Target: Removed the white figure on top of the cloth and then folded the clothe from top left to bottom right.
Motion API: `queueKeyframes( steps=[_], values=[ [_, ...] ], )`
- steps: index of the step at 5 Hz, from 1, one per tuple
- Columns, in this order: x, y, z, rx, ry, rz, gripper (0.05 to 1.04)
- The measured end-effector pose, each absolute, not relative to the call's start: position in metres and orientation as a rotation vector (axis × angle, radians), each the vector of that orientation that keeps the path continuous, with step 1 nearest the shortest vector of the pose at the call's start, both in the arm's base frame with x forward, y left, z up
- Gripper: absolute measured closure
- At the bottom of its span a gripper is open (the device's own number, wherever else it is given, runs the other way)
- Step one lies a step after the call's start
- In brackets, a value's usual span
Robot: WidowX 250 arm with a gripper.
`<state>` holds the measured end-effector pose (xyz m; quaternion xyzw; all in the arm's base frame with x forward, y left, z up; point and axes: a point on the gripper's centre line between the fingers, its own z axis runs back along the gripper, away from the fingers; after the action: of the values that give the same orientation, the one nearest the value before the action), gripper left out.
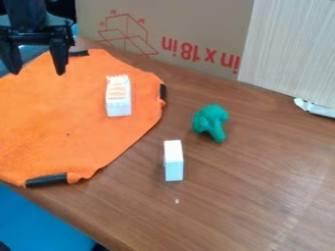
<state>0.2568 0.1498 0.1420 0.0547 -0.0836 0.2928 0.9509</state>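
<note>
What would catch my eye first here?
The bright orange cloth with black edge strips, spread over the table's left side. Then the small green broccoli-shaped object on brown wood, and the black two-finger gripper hanging over the cloth's far left part.

We've 1 orange cloth (pixel 62 115) w/ 3 black strips (pixel 46 180) at its edge. On & off it we count 1 white figure (pixel 118 100), 1 white block (pixel 173 162) & 1 green broccoli-like toy (pixel 210 120).
</note>
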Motion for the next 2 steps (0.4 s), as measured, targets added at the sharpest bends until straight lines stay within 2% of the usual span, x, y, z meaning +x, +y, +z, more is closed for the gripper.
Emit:
queueKeyframes(
  steps=[1,2],
  values=[
    [0.257,0.15,0.134,0.105,-0.142,0.591,0.083],
    [0.247,0.172,0.122,0.099,-0.119,0.615,0.083]
  ],
)
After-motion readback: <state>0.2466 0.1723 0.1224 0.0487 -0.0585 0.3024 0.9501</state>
